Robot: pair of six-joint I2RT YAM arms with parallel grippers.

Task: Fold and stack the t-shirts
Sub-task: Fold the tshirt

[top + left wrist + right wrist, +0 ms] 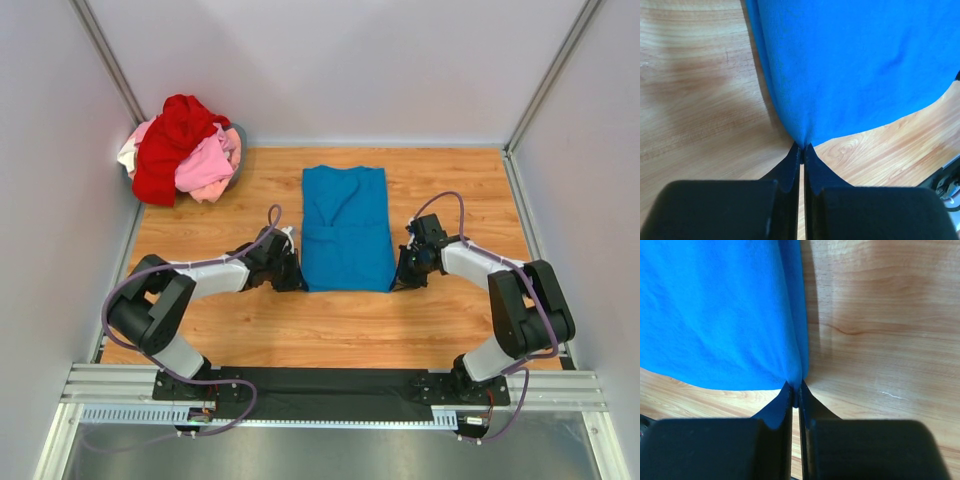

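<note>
We see a blue t-shirt (346, 230) lying flat in the middle of a wooden desk (330, 330), folded inward from both sides into a tall, narrow rectangle with overlapping folds showing on its far half. The left end effector (297, 280) sits at the shirt's near left corner, low against the desk. In the left wrist view we see its two dark fingers (790, 167) pressed almost together, with the tip of the blue cloth pinched between them. The right end effector (398, 283) sits at the shirt's near right corner, also low to the desk. In the right wrist view its fingers (812, 407) are likewise closed to a thin slit, gripping the corner of the fabric, which spreads away from them across the wood. Well beyond the blue shirt's far left corner we see a loose heap of other shirts against the wall. A red t-shirt (170, 145) is draped over the top, a pink t-shirt (208, 165) bunches beneath it on the side nearer the blue shirt, and a whitish t-shirt (128, 155) peeks out on the side farther from it.
</note>
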